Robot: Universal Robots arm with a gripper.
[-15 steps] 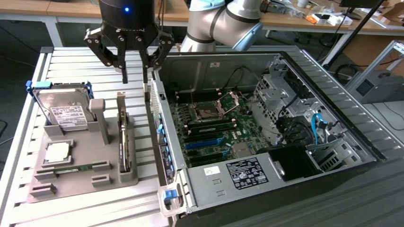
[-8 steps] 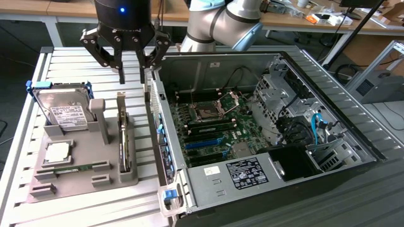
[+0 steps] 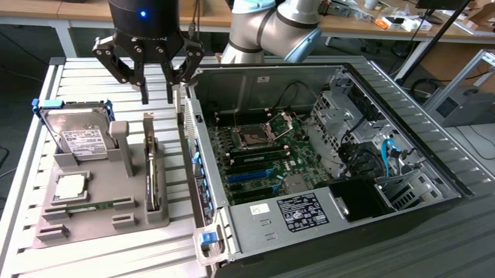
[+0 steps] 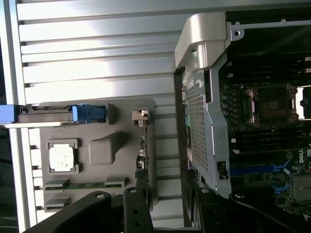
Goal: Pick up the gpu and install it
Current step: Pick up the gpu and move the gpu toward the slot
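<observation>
Nearest me sits the big open black-and-silver computer case (image 3: pixel 255 81) on the slatted aluminium counter (image 3: pixel 85 72). Beside it, a grey plastic holder (image 3: pixel 104 191) carries the gpu (image 3: pixel 153 174), a thin brownish circuit card with a silver end bracket, standing on edge in a slot. Above its bracket end hangs the black gripper (image 3: pixel 157 94), fingers spread, empty. I'd judge the card light, stiff, fragile: pinch its upper edge across the flat faces.

gpu (image 3: pixel 152 168) in holder (image 3: pixel 81 225) | holder at the exterior view's left of case (image 3: pixel 255 81)
</observation>
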